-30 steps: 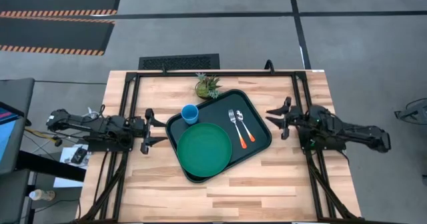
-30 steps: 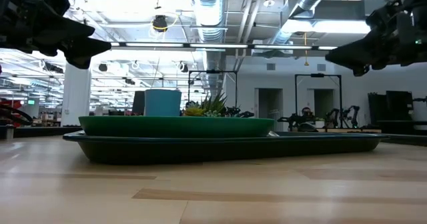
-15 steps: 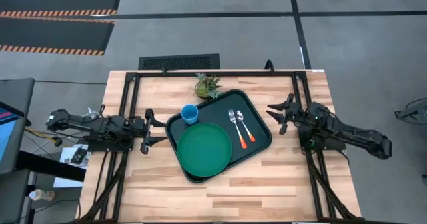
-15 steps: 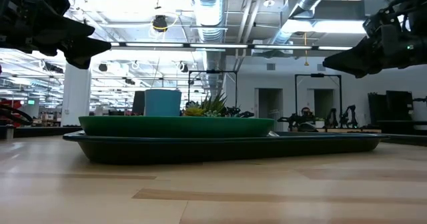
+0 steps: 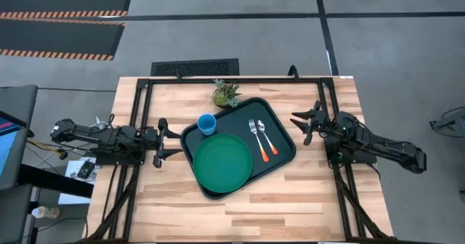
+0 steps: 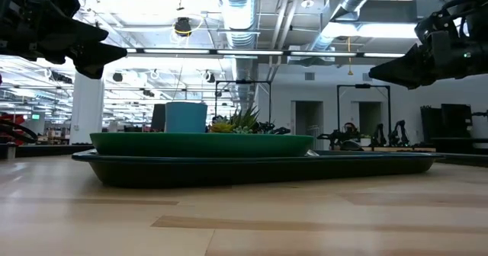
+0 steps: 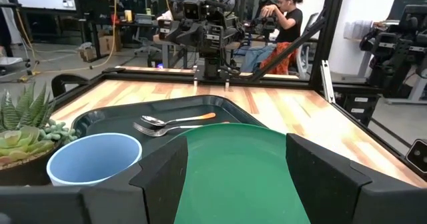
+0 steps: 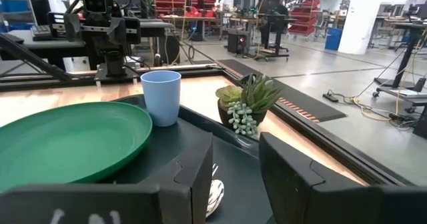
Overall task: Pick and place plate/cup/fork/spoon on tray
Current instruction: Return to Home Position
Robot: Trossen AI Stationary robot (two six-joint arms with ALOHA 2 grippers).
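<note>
The dark tray (image 5: 280, 128) lies at the table's middle. On it rest the green plate (image 5: 222, 163), the light-blue cup (image 5: 207, 123), and the fork (image 5: 256, 133) and spoon (image 5: 266, 138) with orange handles, side by side. My left gripper (image 5: 163, 142) is open and empty, off the tray's left edge. My right gripper (image 5: 304, 126) is open and empty, off the tray's right edge. The left wrist view shows the cup (image 7: 93, 159), plate (image 7: 240, 171) and cutlery (image 7: 173, 123); the right wrist view shows the plate (image 8: 67, 144) and cup (image 8: 161, 97).
A small potted succulent (image 5: 227, 94) stands on the table just beyond the tray's far edge. Black frame rails (image 5: 240, 78) run along the table's far, left and right sides. A person (image 7: 283, 17) sits in the room beyond the table.
My right gripper has drawn back slightly toward the table's right edge and turned a little. Everything on the tray has stayed in place.
</note>
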